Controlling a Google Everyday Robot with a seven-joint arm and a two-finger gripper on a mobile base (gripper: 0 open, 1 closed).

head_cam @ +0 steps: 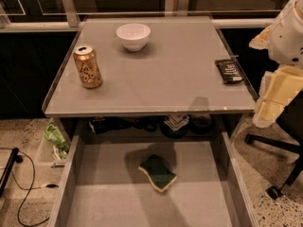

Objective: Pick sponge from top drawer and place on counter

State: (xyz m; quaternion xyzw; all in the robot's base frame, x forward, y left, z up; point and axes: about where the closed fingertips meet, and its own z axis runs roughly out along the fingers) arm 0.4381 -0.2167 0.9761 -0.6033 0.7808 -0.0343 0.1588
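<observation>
The sponge, dark green on top with a pale yellow foam layer, lies flat near the middle of the open top drawer. The drawer is pulled out toward me below the counter, a grey square tabletop with a thin raised rim. My arm comes in at the right edge of the view. The gripper, pale yellow, hangs beside the counter's right edge, above and to the right of the drawer and well apart from the sponge. It holds nothing that I can see.
On the counter stand a white bowl at the back, a gold can at the left and a black flat packet at the right edge. A green bag and cables lie on the floor left; a chair base stands right.
</observation>
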